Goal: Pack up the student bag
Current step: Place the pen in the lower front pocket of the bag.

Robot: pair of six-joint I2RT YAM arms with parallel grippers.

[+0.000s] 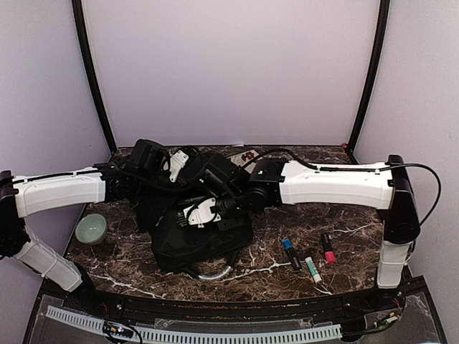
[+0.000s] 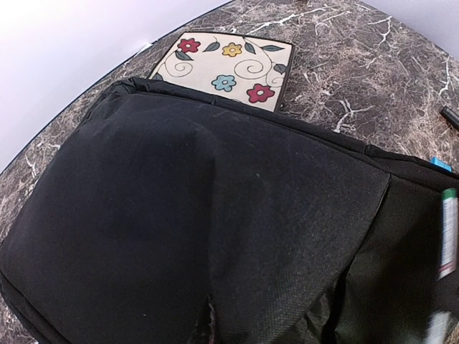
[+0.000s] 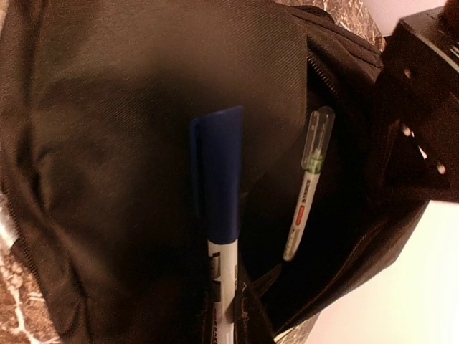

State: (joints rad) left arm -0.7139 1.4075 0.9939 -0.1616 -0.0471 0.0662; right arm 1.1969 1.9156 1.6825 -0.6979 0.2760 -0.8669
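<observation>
Bag (image 1: pixel 193 240): mid-table (image 1: pixel 351 215), mouth open.
Packed: green pen (image 3: pixel 307 188) lies inside.
Right pincer (image 1: pixel 199 213): grips blue pen (image 3: pixel 219 208) over the mouth.
Left pincer (image 1: pixel 178 163): grip state cannot be told.
Remaining: you have three loose pens (image 1: pixel 312 269) to load.

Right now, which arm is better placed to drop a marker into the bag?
Right. The right arm holds a blue-capped marker over the bag's open pocket, where a pen already lies. The left arm faces only closed fabric.
</observation>
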